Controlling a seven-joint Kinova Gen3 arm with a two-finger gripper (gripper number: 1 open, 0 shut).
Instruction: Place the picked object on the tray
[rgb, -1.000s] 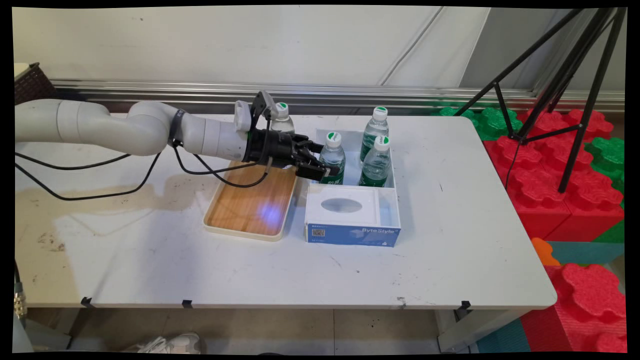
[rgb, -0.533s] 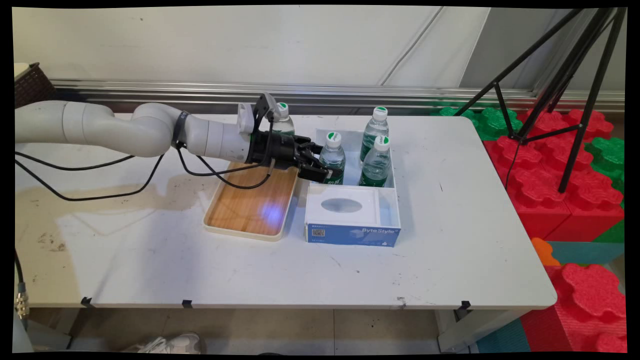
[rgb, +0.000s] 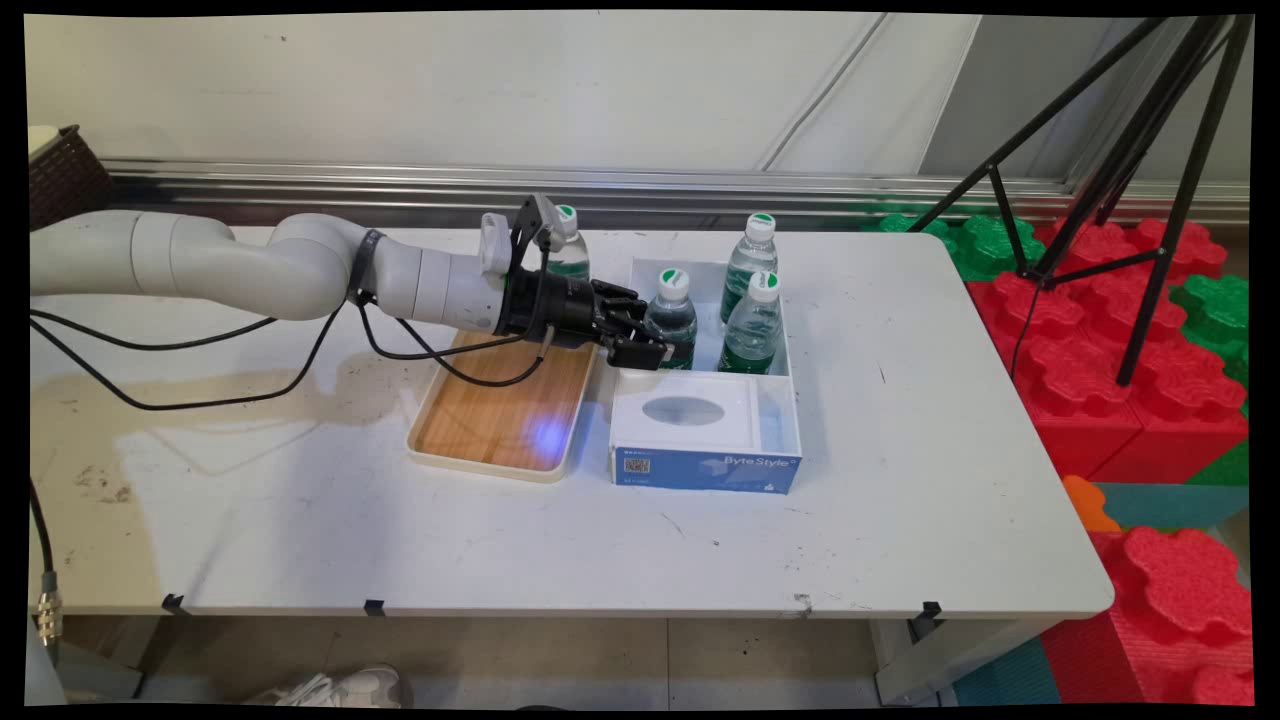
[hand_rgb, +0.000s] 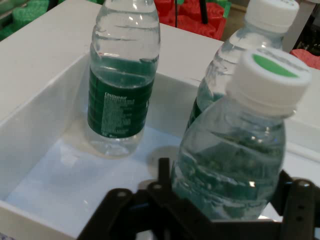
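My gripper (rgb: 660, 345) reaches in from the left over the white box's (rgb: 795, 400) left wall and is shut on a water bottle (rgb: 672, 312) with a green label and white cap. In the hand view that water bottle (hand_rgb: 240, 150) leans between my gripper's (hand_rgb: 230, 200) fingers, above the box floor (hand_rgb: 75, 170). Two more bottles stand upright in the box: a far one (rgb: 750, 255) (hand_rgb: 122, 85) and a near one (rgb: 752, 322) (hand_rgb: 260, 30). Another bottle (rgb: 567, 240) stands behind my wrist at the far end of the wooden tray (rgb: 500, 410).
A blue and white tissue box (rgb: 700, 440) fills the near end of the white box. Black cables (rgb: 200, 390) hang from the arm onto the table. A black tripod (rgb: 1130, 170) and red and green foam blocks (rgb: 1120, 330) stand off the table's right edge.
The arm has pushed a little to the right and the gripper has closed in on the bottle. The bottle's cap has shifted slightly right and it now leans.
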